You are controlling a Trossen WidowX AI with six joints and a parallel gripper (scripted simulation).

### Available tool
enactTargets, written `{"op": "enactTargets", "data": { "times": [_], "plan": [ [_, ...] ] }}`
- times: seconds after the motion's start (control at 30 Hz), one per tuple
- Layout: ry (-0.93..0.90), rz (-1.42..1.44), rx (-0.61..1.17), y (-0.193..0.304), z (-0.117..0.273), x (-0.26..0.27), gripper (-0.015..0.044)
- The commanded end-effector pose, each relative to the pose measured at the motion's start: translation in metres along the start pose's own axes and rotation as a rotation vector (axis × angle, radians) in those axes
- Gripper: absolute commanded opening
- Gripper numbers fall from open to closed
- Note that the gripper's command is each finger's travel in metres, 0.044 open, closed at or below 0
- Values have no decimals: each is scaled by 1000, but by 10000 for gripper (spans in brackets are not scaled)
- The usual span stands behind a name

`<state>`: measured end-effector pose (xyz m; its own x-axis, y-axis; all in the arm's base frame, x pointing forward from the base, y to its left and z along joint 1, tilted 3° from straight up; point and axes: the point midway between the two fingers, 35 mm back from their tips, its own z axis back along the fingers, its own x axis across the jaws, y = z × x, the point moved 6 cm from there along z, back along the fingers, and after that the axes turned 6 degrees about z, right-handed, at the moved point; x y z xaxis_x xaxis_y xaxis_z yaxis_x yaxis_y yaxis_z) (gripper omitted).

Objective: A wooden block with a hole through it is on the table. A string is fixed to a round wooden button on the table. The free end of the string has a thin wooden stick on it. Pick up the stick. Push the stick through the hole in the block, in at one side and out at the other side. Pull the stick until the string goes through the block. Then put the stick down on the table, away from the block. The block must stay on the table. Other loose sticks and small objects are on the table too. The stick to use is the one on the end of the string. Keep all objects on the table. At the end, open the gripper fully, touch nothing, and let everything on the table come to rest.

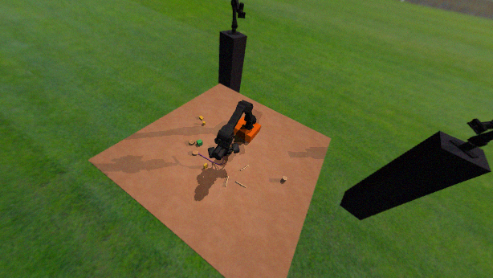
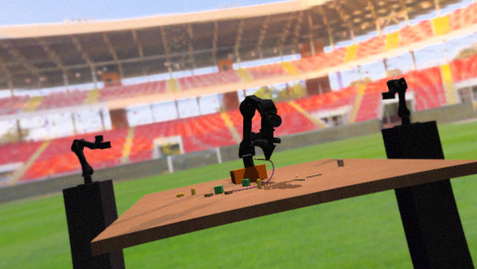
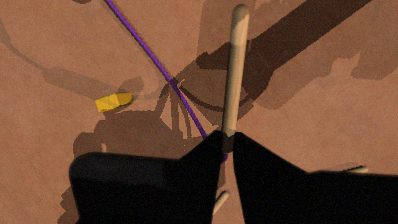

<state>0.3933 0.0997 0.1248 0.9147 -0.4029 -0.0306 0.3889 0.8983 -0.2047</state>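
My gripper [image 2: 268, 157] [image 3: 226, 138] is shut on the thin wooden stick [image 3: 236, 75] [image 2: 259, 158], near its string end, above the table. The stick's free end points away from the fingers, toward the top of the wrist view. The purple string [image 3: 150, 52] [image 2: 273, 168] [image 1: 206, 158] hangs from the held end down to the table and runs to the round wooden button [image 1: 195, 153] [image 2: 228, 192]. A green block [image 1: 199, 142] [image 2: 218, 189] stands near the button. Another green block [image 2: 245, 182] stands nearer the arm's base. No hole is clear in either block now.
Loose sticks [image 1: 226, 181] [image 1: 240, 184] [image 1: 244, 168] lie beyond the gripper. A yellow piece [image 1: 205, 165] [image 2: 259, 183] [image 3: 112, 102] is beside the string. A round wooden piece [image 1: 192, 142] lies by the green block. A wooden cylinder [image 1: 284, 179] [image 2: 340, 162] stands farther off.
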Motion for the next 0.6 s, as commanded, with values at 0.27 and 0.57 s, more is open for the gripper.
{"op": "enactTargets", "data": {
  "times": [0.27,0.57],
  "plan": [
    [-1,6,56,-7,-14,3,0],
    [-6,10,96,-12,-26,5,0]
  ]
}}
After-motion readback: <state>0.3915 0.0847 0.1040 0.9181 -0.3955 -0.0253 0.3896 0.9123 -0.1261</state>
